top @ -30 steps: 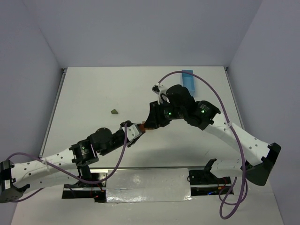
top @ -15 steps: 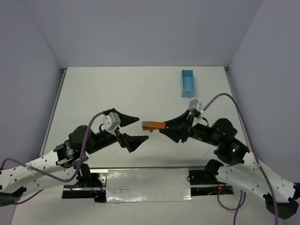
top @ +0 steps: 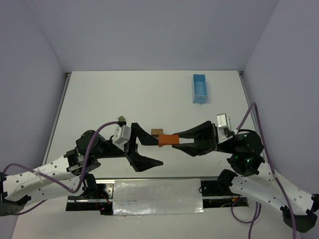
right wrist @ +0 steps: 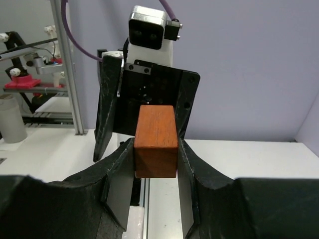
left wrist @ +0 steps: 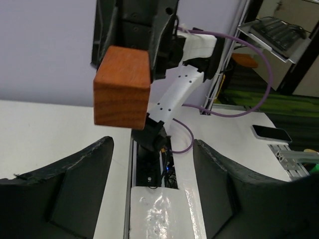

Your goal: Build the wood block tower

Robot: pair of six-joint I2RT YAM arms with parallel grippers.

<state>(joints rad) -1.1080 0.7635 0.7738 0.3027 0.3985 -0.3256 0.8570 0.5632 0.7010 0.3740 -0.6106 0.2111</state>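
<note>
My right gripper (top: pixel 175 141) is shut on a reddish-orange wooden block (top: pixel 168 140) and holds it above the table, pointing left. In the right wrist view the block (right wrist: pixel 156 139) sits between my pads (right wrist: pixel 119 186). My left gripper (top: pixel 157 153) is open and empty. It faces the block from the left, with its jaws spread just below and beside it. In the left wrist view the block (left wrist: pixel 122 87) hangs above my open fingers (left wrist: pixel 60 189). A brown block (top: pixel 156 132) lies on the table behind. An olive-green triangle (top: pixel 121 118) lies further left. No arch piece shows.
A light-blue tray (top: pixel 199 88) lies at the back right of the white table (top: pixel 99 94). Grey walls close in the left, right and back sides. A shiny metal strip (top: pixel 154 194) with the arm bases runs along the near edge.
My right gripper has carried the reddish-orange block a little nearer and to the right. My left gripper has moved right, under and beside the block, and stays open.
</note>
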